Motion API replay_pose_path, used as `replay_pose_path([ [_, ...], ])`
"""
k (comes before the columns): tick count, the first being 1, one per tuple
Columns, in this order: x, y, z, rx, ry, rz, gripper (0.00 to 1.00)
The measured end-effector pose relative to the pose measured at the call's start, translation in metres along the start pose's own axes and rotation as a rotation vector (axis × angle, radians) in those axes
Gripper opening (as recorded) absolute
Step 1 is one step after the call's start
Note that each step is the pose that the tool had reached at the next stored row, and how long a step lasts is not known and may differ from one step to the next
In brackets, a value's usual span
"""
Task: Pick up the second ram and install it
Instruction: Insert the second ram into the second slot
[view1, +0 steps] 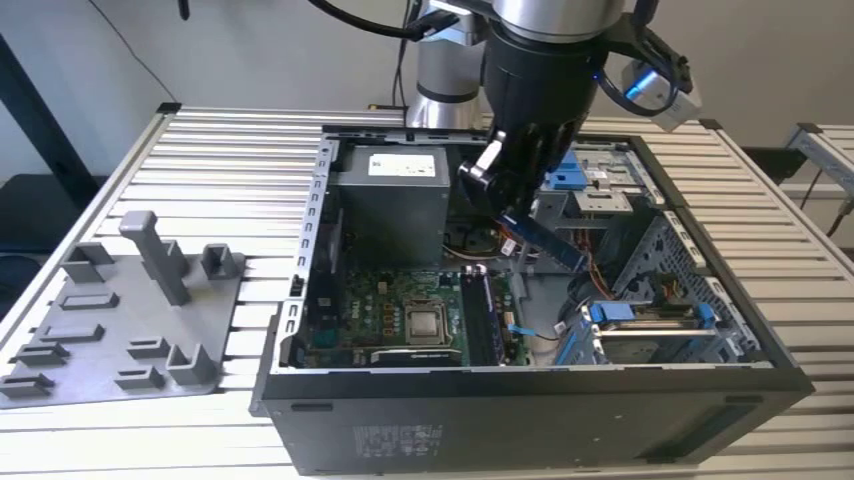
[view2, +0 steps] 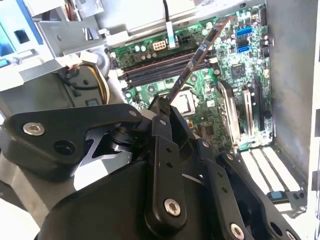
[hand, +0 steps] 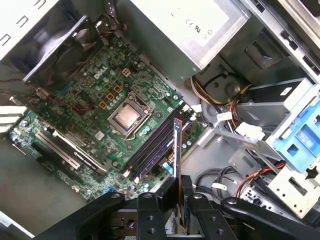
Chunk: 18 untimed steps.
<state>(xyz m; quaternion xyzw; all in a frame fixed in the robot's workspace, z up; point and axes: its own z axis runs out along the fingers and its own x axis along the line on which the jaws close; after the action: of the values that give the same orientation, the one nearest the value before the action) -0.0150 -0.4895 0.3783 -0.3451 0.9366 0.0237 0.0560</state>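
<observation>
Here the gripper (view1: 507, 205) is clamped shut on the memory card (view1: 545, 240), which juts out slanted beyond its fingertips. Below the gripper lie the green motherboard (hand: 100, 100) and its dark slots (hand: 150, 147), inside the open computer case (view1: 534, 420).

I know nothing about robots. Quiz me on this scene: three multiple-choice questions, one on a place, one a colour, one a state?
1. Where is the grey tray relative to the computer case?
A) inside it
B) beside it, on the exterior view's left
C) on top of it

2. What colour are the plastic drive latches?
A) blue
B) red
C) yellow

3. What state is the second ram in?
A) lying on the tray
B) seated in a slot
C) gripped by the hand over the open case

Answers:
1 B: it lies outside the case wall.
2 A: bright blue in the exterior view.
3 C: the hand pinches the card in both wrist views.
</observation>
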Motion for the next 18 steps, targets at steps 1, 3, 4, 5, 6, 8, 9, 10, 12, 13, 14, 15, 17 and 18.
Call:
replay_pose_path([
  [1,0.0000,0.0000,0.0001,0.0012,0.0000,0.009,0.17],
  [3,0.0002,0.0000,0.0006,0.0053,-0.0003,0.043,0.17],
  [4,0.0001,0.0000,0.0007,0.0074,-0.0004,0.060,0.17],
  [5,0.0002,0.0000,0.0009,0.0095,-0.0005,0.078,0.17],
  [6,0.0002,0.0000,0.0010,0.0114,-0.0006,0.093,0.17],
  [8,0.0002,0.0000,0.0012,0.0150,-0.0007,0.123,0.17],
  [9,0.0002,0.0000,0.0014,0.0168,-0.0008,0.137,0.17],
  [10,0.0002,0.0000,0.0015,0.0183,-0.0009,0.150,0.17],
  [12,0.0002,0.0000,0.0016,0.0215,-0.0009,0.175,0.17],
  [13,0.0002,0.0000,0.0017,0.0230,-0.0011,0.188,0.17],
  [14,0.0002,0.0000,0.0018,0.0245,-0.0012,0.201,0.17],
  [15,0.0003,0.0000,0.0019,0.0262,-0.0013,0.215,0.17],
  [17,0.0003,0.0000,0.0021,0.0294,-0.0014,0.241,0.17],
  [18,0.0003,0.0000,0.0022,0.0312,-0.0015,0.255,0.17],
])
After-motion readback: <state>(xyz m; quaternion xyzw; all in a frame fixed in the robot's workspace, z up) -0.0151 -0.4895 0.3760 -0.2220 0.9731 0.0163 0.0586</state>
